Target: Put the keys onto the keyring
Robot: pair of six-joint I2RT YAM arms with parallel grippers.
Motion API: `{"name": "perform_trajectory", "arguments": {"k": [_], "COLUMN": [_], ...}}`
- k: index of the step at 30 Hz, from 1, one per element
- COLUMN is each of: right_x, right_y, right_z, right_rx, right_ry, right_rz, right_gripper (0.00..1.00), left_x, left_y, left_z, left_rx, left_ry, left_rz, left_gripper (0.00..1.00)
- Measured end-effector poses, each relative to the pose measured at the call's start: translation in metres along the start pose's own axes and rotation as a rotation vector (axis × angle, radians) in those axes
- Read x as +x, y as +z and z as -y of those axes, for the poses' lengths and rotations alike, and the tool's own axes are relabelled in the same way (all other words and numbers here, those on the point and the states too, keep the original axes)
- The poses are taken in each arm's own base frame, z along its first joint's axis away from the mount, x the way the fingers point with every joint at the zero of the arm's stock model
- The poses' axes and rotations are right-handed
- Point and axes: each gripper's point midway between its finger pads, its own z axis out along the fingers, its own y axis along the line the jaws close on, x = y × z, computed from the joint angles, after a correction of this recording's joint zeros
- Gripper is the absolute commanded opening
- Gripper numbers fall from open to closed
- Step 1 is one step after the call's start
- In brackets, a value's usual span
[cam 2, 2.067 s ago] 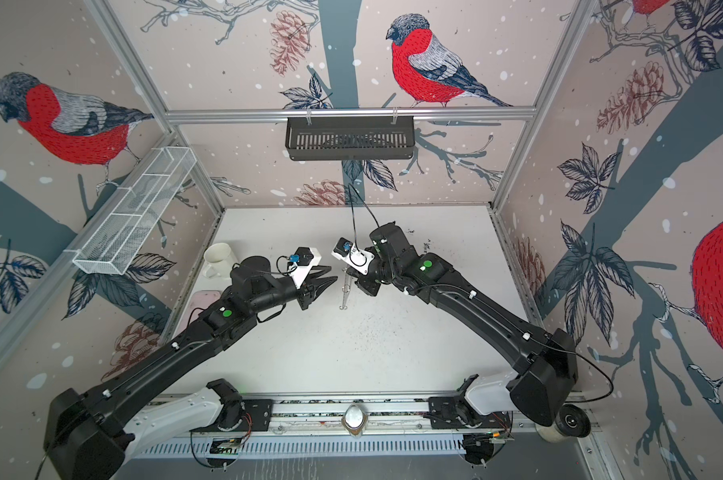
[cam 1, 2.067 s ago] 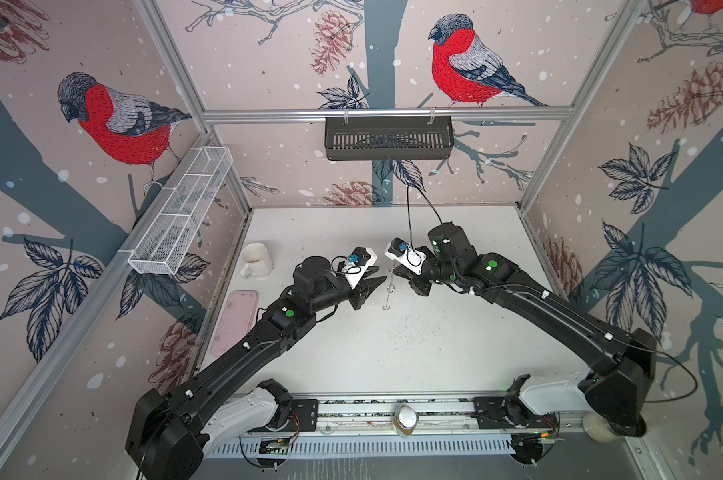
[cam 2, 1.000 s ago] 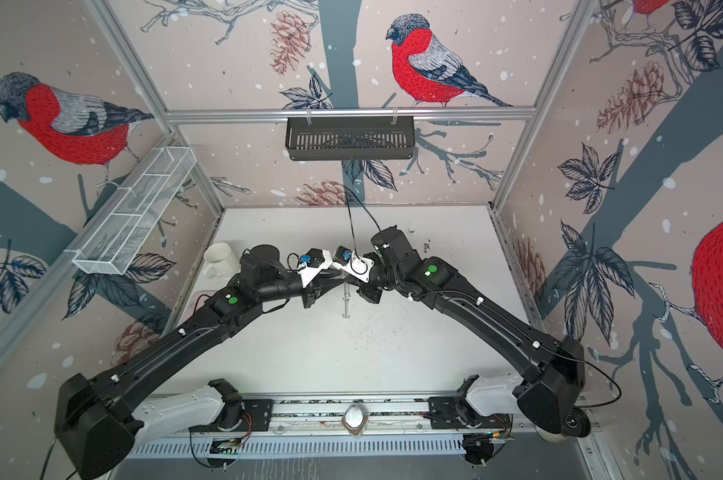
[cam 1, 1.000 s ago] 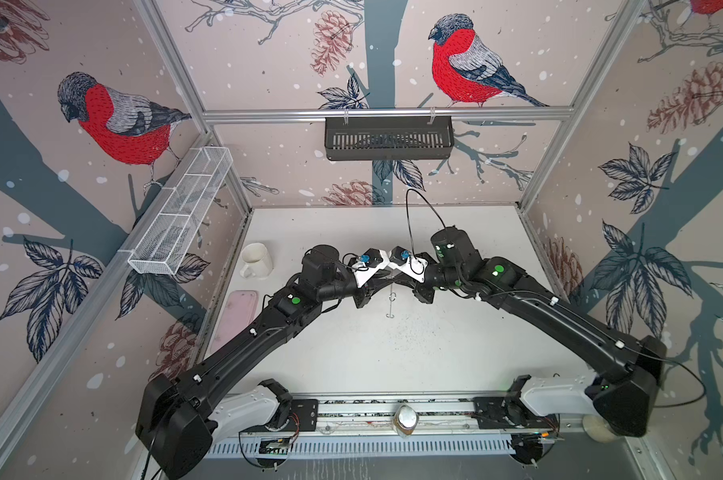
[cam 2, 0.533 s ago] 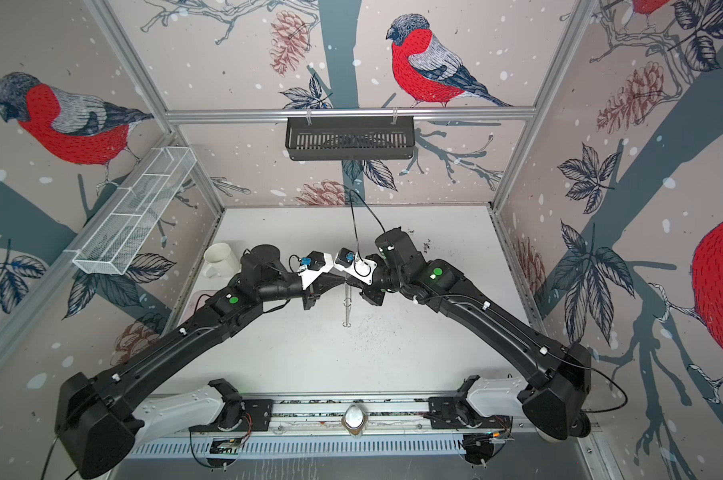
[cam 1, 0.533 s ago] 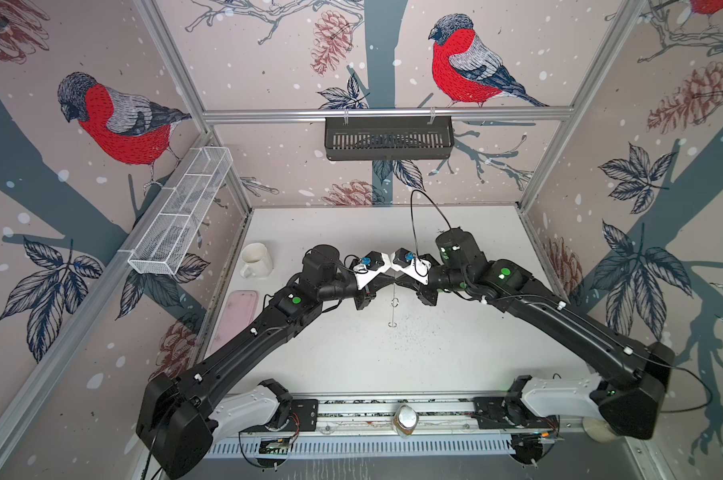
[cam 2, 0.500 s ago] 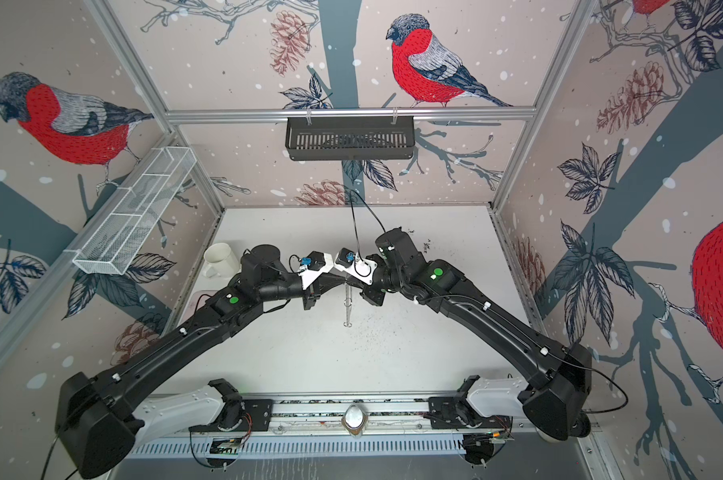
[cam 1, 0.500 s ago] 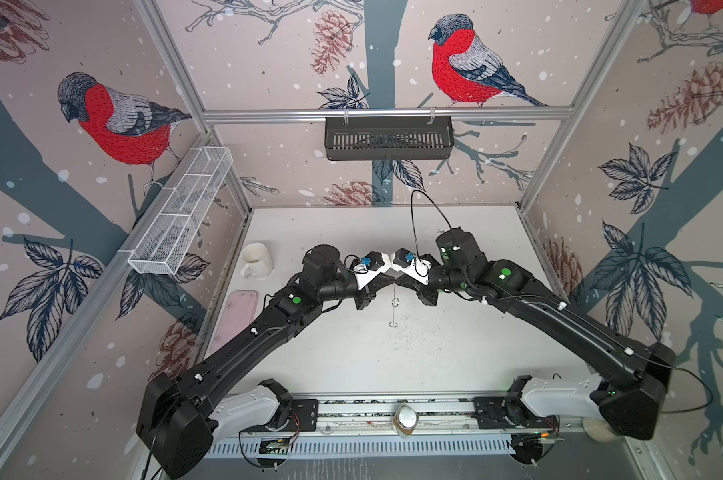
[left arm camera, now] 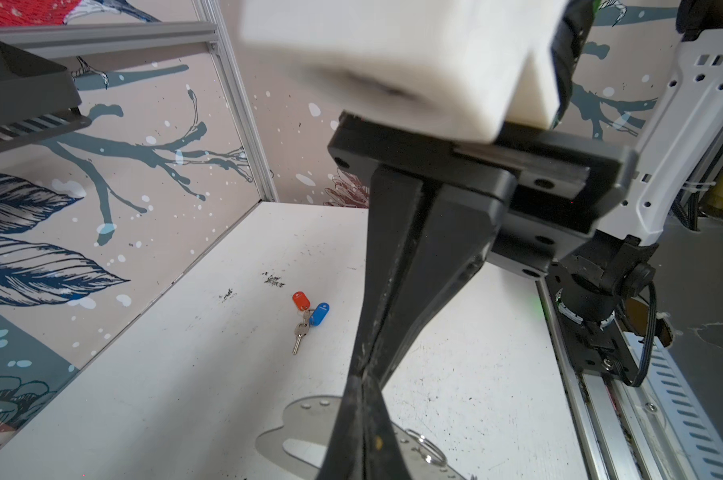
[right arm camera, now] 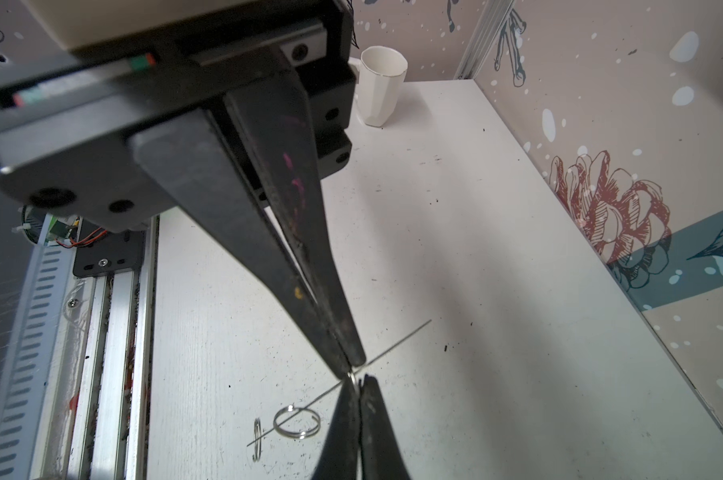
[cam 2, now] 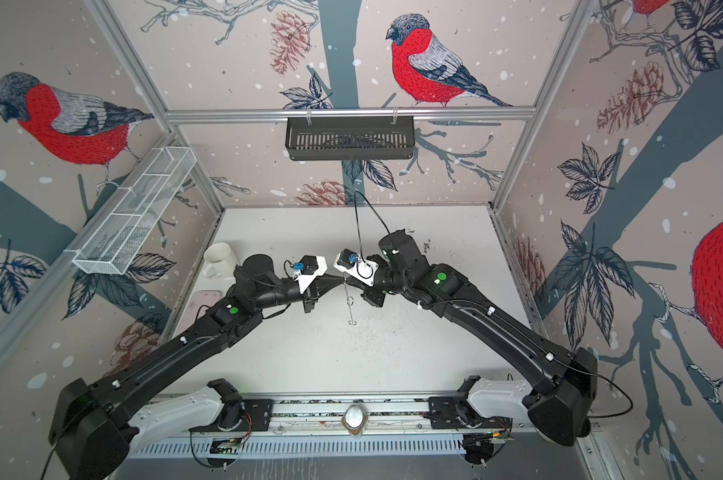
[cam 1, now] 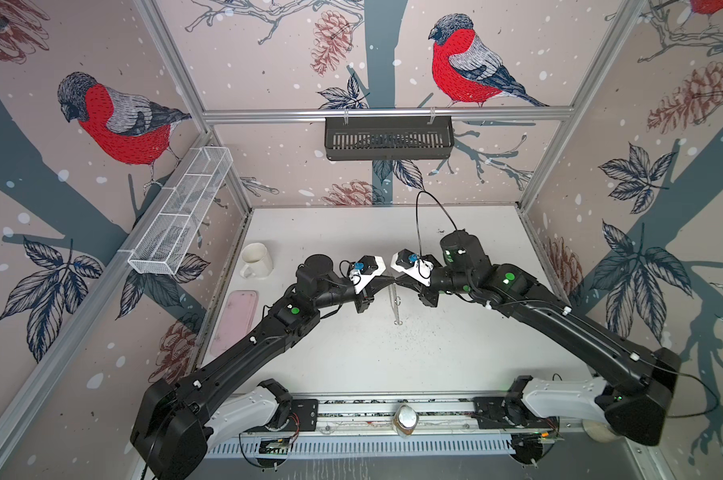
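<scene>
Grey metal plate, long slot, silver loops (right arm camera: pixel 296 421) along one edge: the keyring (left arm camera: pixel 310 415). It sits at the meeting claw tips, well to the right of the white mug (cam 1: pixel 255 259) and slightly nearer the front rail. Both top views show it only as a thin edge-on sliver.

Right claw (right arm camera: pixel 349 363): closed, tips pinching the keyring's edge by a small loop. Left claw (left arm camera: pixel 363 380): closed, tips touching that same spot from the mug's side, nose to nose with the right claw. Cannot tell whether the left one has the loop pinched.

The keys (left arm camera: pixel 303 322) lie flat on the white desk (cam 1: pixel 393 365), past the keyring on the side away from the mug, well apart from it. Red tag (left arm camera: pixel 301 300) and blue tag (left arm camera: pixel 319 313) lie side by side. The right arm hides them in the top views.

Pink flat slab (cam 1: pixel 235 320) just in front of the mug.
</scene>
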Motion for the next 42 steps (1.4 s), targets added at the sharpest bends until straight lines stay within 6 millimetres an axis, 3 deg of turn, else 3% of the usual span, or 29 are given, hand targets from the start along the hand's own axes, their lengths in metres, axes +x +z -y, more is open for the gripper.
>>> {"name": "perform_trajectory", "arguments": {"k": [3,7,15,23,27,33,36,42], "right_x": [-0.01,-0.01,0.002,0.01,0.005,-0.016,-0.023,-0.029], "right_y": [-0.008,-0.013,-0.018,-0.007,-0.001,0.008,0.012,0.013], "right_z": [0.003,0.006,0.014,0.02,0.021,0.005,-0.001,-0.009], "right_rx": [0.026,0.051,0.149,0.194,0.188,0.092,0.056,0.028], "right_ry": [-0.003,0.012,0.062,0.161,0.214,0.224,0.22,0.205], "right_rz": [0.047,0.071,0.101,0.187,0.252,0.349,0.365,0.381], "right_gripper": [0.29,0.34,0.34,0.32,0.31,0.3,0.26,0.03], "left_x": [-0.001,-0.002,-0.012,-0.018,-0.022,-0.029,-0.03,-0.034], "left_y": [-0.002,-0.003,-0.008,-0.016,-0.021,-0.021,-0.02,-0.023], "left_z": [-0.007,-0.009,-0.012,-0.011,-0.013,-0.016,-0.017,-0.011], "left_rx": [-0.045,-0.067,-0.104,-0.132,-0.15,-0.156,-0.152,-0.126], "left_ry": [-0.01,-0.019,-0.023,-0.041,-0.064,-0.096,-0.107,-0.1], "left_rz": [0.014,0.032,0.115,0.225,0.294,0.361,0.378,0.417], "left_gripper": [0.0,0.0,0.0,0.0,0.0,0.0,0.0,0.0]}}
